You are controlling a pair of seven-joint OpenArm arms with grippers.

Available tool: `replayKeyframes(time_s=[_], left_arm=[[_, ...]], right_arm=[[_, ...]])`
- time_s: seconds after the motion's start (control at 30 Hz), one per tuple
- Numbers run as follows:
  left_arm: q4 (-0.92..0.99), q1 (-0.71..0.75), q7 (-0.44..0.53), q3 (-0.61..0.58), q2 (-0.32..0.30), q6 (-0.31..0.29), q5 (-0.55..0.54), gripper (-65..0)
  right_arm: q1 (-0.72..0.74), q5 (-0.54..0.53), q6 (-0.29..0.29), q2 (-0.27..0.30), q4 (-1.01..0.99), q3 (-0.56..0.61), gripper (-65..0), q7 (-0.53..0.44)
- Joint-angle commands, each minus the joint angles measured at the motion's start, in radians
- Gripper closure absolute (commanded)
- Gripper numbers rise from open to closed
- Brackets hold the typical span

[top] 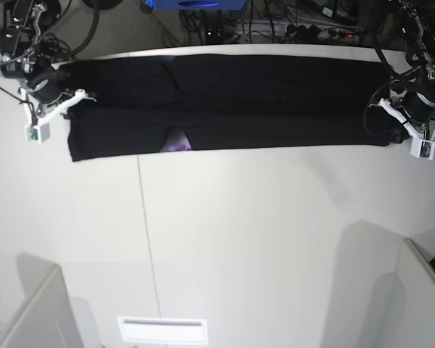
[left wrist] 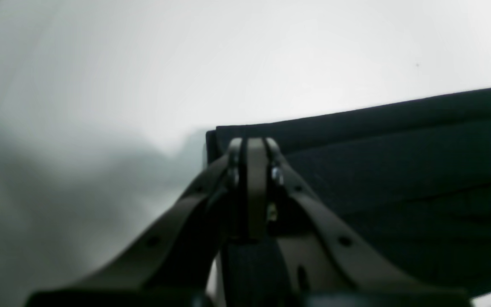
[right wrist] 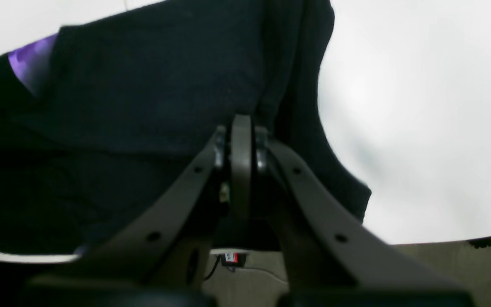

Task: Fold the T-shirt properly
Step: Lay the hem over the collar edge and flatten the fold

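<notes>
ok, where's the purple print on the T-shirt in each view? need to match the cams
Left wrist: not in view; only black T-shirt cloth beyond the shut left gripper.
Right wrist: purple print at upper left, peeking from under a fold, left of the shut right gripper.
Base: small purple patch on the shirt's near edge, left of centre.
Shared landmark: the white table.

no legible text, labels, brands or numbers anywhere
</notes>
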State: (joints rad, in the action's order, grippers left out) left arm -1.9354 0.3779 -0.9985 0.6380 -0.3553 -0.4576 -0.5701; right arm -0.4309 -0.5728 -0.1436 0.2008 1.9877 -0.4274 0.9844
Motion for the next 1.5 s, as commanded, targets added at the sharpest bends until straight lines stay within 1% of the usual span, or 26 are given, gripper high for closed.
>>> replayKeyframes(time_s=[0.0,0.23,0.3,0.4,0.7,0.73,0.8,0.83,0.87,0.9,0.97,1.0,1.03,1.07,1.13,1.17,1.2,1.23,1.27,1.3,1.33,1.37,1.4,1.47], left_arm=[[-0.016,0.005,0.02,0.009,-0.018,-0.003,-0.005,0.0],[-0.009,0.046,0.02,0.007,-0.014,-0.003,-0.005,0.0],[-0.009,0.059,0.023,0.007,-0.012,-0.003,-0.005,0.0],[-0.008,0.06,0.023,0.007,-0.011,-0.003,-0.005,0.0],[-0.008,0.06,0.022,0.009,-0.011,0.001,-0.005,0.0],[-0.008,0.06,0.022,0.009,-0.011,0.001,-0.005,-5.4],[-0.008,0.062,0.02,0.009,-0.011,0.001,-0.005,-18.6],[-0.008,0.066,0.02,0.009,-0.011,0.001,-0.005,-24.8],[-0.009,0.069,0.02,0.01,-0.012,0.001,-0.005,-30.6],[-0.011,0.072,0.022,0.01,-0.014,0.001,-0.005,-36.0],[-0.011,0.074,0.022,0.044,-0.009,0.0,-0.005,-44.8],[-0.012,0.074,0.022,0.078,-0.008,-0.002,-0.008,-47.9],[-0.014,0.074,0.022,0.107,-0.006,-0.003,-0.011,-49.7],[-0.016,0.074,0.022,0.131,0.0,-0.003,-0.012,-50.2],[-0.016,0.069,0.022,0.167,0.014,-0.003,-0.012,-50.2],[-0.016,0.068,0.022,0.176,0.023,-0.003,-0.012,-50.0],[-0.016,0.068,0.022,0.177,0.031,-0.003,-0.012,-49.4],[-0.016,0.068,0.022,0.177,0.039,-0.003,-0.012,-46.7],[-0.011,0.068,0.022,0.176,0.048,-0.003,-0.014,-41.3],[-0.008,0.066,0.022,0.176,0.062,-0.003,-0.014,-33.6],[-0.006,0.063,0.022,0.176,0.077,-0.003,-0.011,-23.0],[-0.005,0.063,0.022,0.176,0.089,-0.003,-0.009,-13.0],[-0.005,0.062,0.023,0.174,0.106,-0.003,-0.009,-0.3],[-0.005,0.054,0.025,0.145,0.123,-0.003,-0.005,0.0]], right_arm=[[0.0,-0.006,-0.006,0.013,0.018,-0.004,0.0,-0.017],[-0.001,-0.003,-0.006,0.013,0.006,-0.001,0.0,-0.017],[0.0,-0.003,-0.006,0.004,-0.008,-0.001,0.0,-0.017],[0.002,0.003,-0.004,-0.013,-0.012,-0.003,0.0,-0.017],[-0.004,0.0,-0.004,-0.013,-0.012,-0.006,0.0,-0.015],[-0.004,0.0,-0.004,-0.013,-0.012,-0.006,-2.1,-0.015],[-0.012,-0.002,-0.004,-0.013,-0.012,-0.006,-17.3,-0.015],[-0.016,-0.002,-0.004,-0.014,-0.012,-0.006,-23.7,-0.015],[-0.018,-0.002,-0.004,-0.014,-0.011,-0.006,-28.2,-0.017],[-0.018,0.0,-0.004,-0.014,-0.011,-0.008,-30.9,-0.017],[-0.026,0.001,-0.004,-0.014,-0.011,-0.008,-31.2,-0.025],[-0.03,0.001,-0.004,-0.014,-0.008,-0.008,-31.2,-0.026],[-0.03,0.001,-0.004,-0.014,-0.006,-0.008,-31.2,-0.026],[-0.03,-0.003,-0.004,-0.014,-0.006,-0.008,-31.2,-0.028],[-0.03,-0.003,-0.004,-0.014,-0.005,-0.008,-30.8,-0.057],[-0.03,-0.003,-0.004,-0.014,-0.003,-0.004,-28.7,-0.083],[-0.03,-0.003,-0.006,-0.014,0.003,-0.001,-24.9,-0.109],[-0.03,-0.003,-0.006,-0.014,0.008,0.0,-20.1,-0.127],[-0.03,-0.003,-0.008,-0.014,0.009,0.002,-12.5,-0.143],[-0.024,-0.003,-0.018,-0.014,0.006,0.003,-3.3,-0.15],[-0.018,-0.003,-0.038,-0.014,0.0,0.011,0.0,-0.154],[-0.007,-0.003,-0.058,-0.014,-0.005,0.017,0.0,-0.152],[-0.001,-0.003,-0.067,-0.014,-0.012,0.026,0.0,-0.15],[0.004,0.0,-0.077,-0.014,-0.029,0.038,0.0,-0.15]])
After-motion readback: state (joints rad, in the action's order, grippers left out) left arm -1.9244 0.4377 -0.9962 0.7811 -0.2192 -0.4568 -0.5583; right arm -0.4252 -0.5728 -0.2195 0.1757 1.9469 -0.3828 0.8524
